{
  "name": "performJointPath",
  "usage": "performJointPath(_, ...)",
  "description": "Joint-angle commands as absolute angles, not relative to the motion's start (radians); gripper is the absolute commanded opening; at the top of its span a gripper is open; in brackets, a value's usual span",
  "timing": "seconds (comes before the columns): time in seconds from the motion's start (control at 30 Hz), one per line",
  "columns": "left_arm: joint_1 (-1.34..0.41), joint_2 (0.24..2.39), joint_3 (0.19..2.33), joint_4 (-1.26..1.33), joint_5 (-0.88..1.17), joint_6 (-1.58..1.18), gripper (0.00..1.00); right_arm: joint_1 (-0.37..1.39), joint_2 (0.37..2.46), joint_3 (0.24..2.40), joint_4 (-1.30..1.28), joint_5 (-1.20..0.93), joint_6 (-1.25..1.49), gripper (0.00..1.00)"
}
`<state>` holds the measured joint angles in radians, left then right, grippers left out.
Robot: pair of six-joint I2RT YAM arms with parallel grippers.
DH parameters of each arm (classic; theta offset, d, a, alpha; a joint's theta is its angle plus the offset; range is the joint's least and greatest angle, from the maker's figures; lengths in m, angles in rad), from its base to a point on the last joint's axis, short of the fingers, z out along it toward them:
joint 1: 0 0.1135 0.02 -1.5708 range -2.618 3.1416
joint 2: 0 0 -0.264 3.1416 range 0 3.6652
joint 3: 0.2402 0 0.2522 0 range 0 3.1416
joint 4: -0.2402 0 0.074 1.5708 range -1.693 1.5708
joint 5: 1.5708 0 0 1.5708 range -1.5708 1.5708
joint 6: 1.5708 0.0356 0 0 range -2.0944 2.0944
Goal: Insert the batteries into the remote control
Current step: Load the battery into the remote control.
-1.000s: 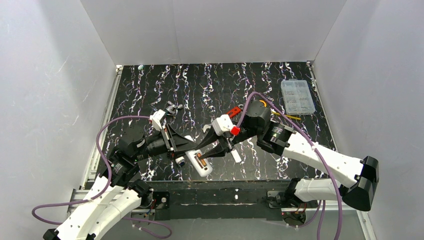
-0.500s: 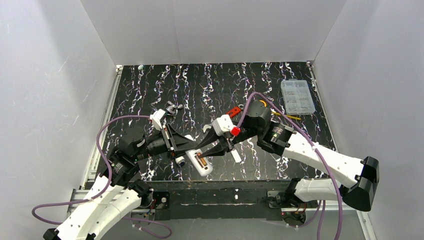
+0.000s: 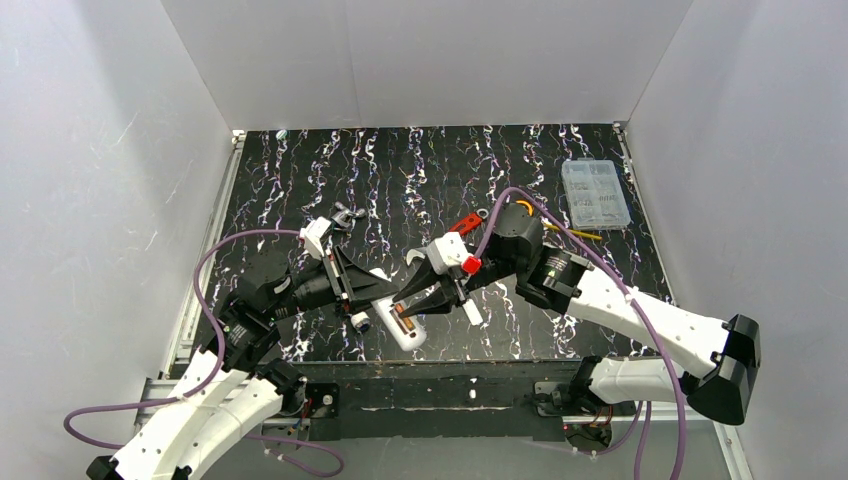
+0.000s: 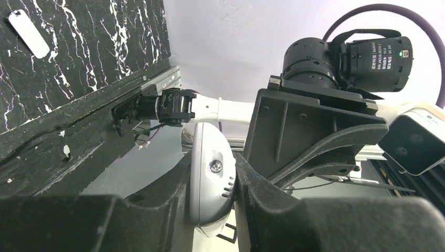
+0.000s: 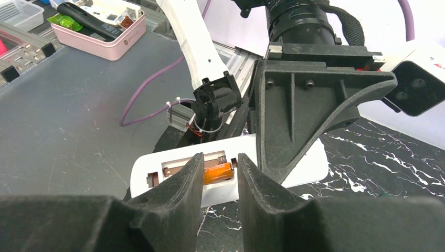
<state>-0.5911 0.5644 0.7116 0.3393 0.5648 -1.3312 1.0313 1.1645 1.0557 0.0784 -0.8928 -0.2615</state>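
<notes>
From above, the left gripper holds the remote over the table's near edge, met by the right gripper; left wrist: jaws clamp the remote; right wrist: jaws narrowly apart astride one battery in the recess, grip unclear, second slot seemingly unfilled.

**Count of items.** Arms: two, the left arm and the right arm. Pincers: two, the left pincer and the right pincer. Remote control: one. Orange battery: one visible. On the worktop there is one each of:
- red-handled wrench
- white tube-shaped tool with blue tip
- flat white cover piece
- clear compartment box
- small metal part

Purple cables: two.
</notes>
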Motion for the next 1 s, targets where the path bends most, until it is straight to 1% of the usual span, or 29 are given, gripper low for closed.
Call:
performJointPath(0.0, -0.592, 0.559, 0.744, 0.411, 0.599, -1.335, 0.0, 1.026, 1.136, 1.046, 0.101, -0.887, -0.257, 0.36)
performJointPath(0.4, -0.592, 0.556, 0.752, 0.406, 0.598, -1.335, 0.0, 1.025, 1.13, 1.04, 0.088, -0.891, -0.258, 0.31)
performJointPath(0.47, -0.592, 0.558, 0.76, 0.399, 0.598, -1.33, 0.0, 1.025, 1.136, 1.04, 0.077, -0.899, -0.258, 0.29)
performJointPath(0.63, -0.592, 0.558, 0.757, 0.416, 0.592, -1.333, 0.0, 1.025, 1.146, 1.042, 0.018, -0.903, -0.273, 0.25)
performJointPath(0.77, -0.592, 0.561, 0.763, 0.42, 0.588, -1.323, 0.0, 1.025, 1.16, 1.047, -0.038, -0.915, -0.288, 0.2)
performJointPath(0.97, -0.592, 0.559, 0.77, 0.416, 0.573, -1.308, 0.0, 1.025, 1.169, 1.052, -0.084, -0.929, -0.296, 0.18)
